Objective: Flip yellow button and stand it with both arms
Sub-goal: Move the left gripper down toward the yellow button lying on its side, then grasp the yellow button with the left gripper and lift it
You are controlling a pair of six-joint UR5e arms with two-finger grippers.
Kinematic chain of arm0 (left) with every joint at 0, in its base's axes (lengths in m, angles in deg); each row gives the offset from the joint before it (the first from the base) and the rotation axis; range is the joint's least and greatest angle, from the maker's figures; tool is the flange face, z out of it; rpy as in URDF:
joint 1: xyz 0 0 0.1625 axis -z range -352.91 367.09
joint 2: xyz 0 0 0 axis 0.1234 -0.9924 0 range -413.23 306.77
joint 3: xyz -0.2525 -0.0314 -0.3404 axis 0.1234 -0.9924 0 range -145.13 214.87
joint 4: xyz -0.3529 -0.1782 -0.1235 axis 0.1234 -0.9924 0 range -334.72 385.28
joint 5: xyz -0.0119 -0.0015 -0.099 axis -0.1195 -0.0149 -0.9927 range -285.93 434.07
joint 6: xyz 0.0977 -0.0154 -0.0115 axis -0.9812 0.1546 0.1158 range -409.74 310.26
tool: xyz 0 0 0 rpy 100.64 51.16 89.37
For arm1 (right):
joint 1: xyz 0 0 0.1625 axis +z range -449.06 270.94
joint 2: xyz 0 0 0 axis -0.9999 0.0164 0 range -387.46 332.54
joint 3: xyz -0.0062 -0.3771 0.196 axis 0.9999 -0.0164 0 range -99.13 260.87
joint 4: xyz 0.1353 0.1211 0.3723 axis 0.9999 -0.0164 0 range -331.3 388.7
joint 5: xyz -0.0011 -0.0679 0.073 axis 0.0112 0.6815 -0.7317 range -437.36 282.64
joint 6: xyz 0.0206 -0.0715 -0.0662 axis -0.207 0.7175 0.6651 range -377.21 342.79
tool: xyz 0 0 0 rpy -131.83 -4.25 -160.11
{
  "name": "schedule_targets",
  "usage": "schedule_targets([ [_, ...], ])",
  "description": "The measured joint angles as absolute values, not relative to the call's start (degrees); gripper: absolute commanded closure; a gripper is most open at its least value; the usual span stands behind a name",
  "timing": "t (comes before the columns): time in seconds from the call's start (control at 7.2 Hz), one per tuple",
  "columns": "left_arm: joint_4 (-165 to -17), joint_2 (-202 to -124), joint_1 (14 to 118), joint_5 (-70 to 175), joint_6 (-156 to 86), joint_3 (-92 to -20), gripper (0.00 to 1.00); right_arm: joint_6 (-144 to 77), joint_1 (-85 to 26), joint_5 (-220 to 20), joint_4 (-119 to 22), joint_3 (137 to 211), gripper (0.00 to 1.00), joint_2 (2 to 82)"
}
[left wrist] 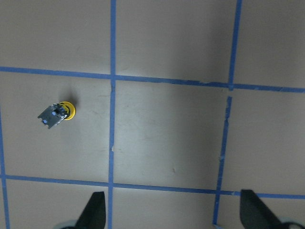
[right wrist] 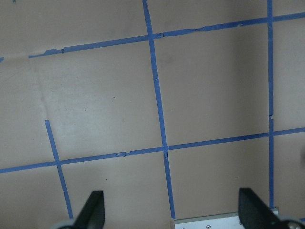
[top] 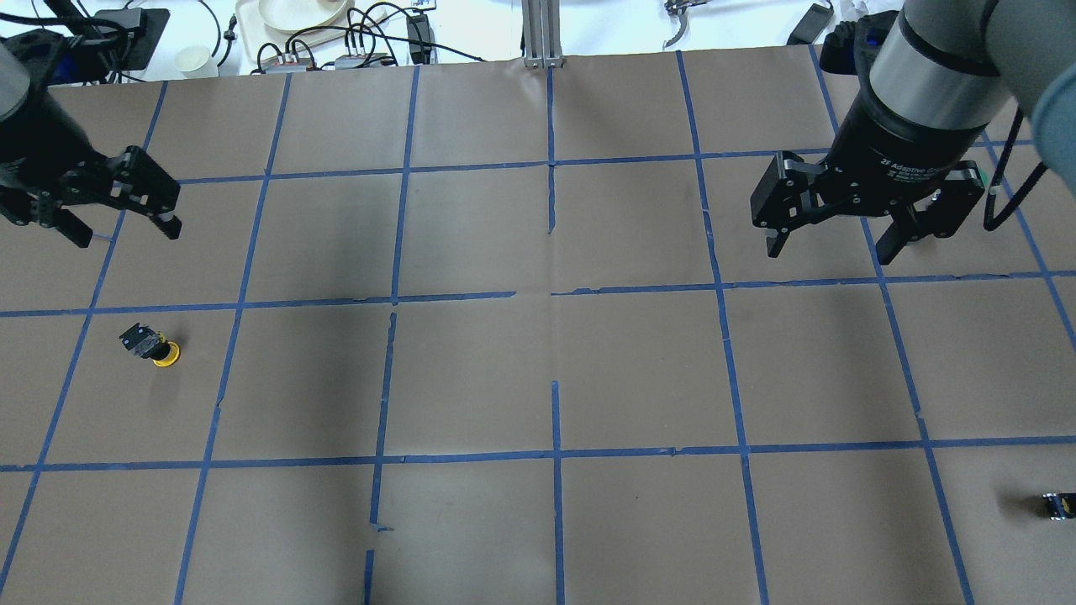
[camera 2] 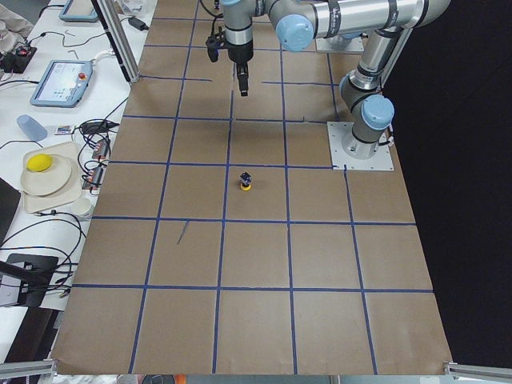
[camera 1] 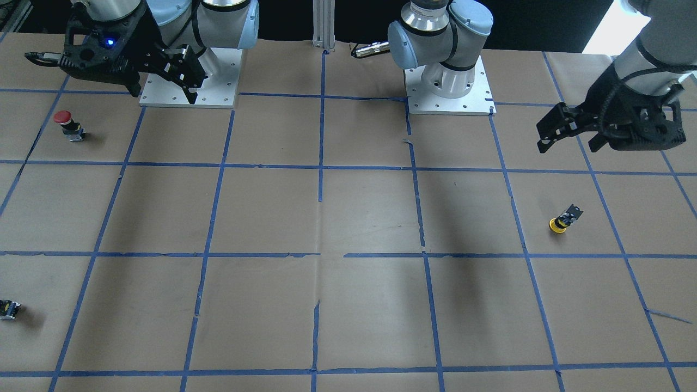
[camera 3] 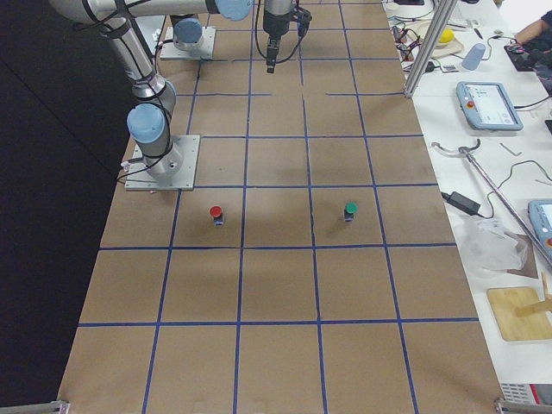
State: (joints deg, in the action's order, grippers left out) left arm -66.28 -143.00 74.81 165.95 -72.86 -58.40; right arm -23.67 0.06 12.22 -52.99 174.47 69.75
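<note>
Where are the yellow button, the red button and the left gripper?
yellow button [camera 1: 564,219]: front-facing view, black body beside cap.
red button [camera 1: 68,125]: front-facing view, body under cap.
left gripper [top: 124,237]: overhead view, between fingertips.

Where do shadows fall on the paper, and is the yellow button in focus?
Front-facing view: soft, broad shadows on the brown paper, yellow button small but clear. Overhead view: fainter shadows. Left wrist view: button slightly soft.

Even bright light, soft shadows, sharp focus.
</note>
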Motion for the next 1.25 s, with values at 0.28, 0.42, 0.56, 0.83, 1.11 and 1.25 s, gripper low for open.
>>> schedule_targets([
  [0.28, -58.64, -144.3, 67.91, 166.74, -96.03, -64.0, 0.0, -23.63, 0.06, 12.27, -52.96, 174.47, 0.0, 69.75],
  [0.42, -52.93, -144.91, 64.75, 166.74, -107.66, -67.87, 0.0, -23.63, 0.06, 12.28, -52.95, 174.47, 0.0, 69.75],
  [0.56, -46.69, -145.56, 62.55, 166.56, -117.68, -71.99, 0.01, -23.63, 0.06, 12.27, -52.97, 174.47, 0.0, 69.75],
  [0.83, -35.41, -148.43, 60.99, 165.07, -132.14, -77.93, 0.05, -23.57, 0.06, 12.26, -53.02, 174.47, 0.0, 69.75],
  [1.11, -31.29, -152.14, 60.62, 161.87, -141.64, -79.63, 0.05, -23.54, 0.06, 12.28, -53.02, 174.47, 0.0, 69.75],
  [1.25, -29.16, -154.45, 60.49, 161.5, -144.09, -79.77, 0.05, -23.54, 0.06, 12.29, -53.0, 174.47, 0.0, 69.75],
])
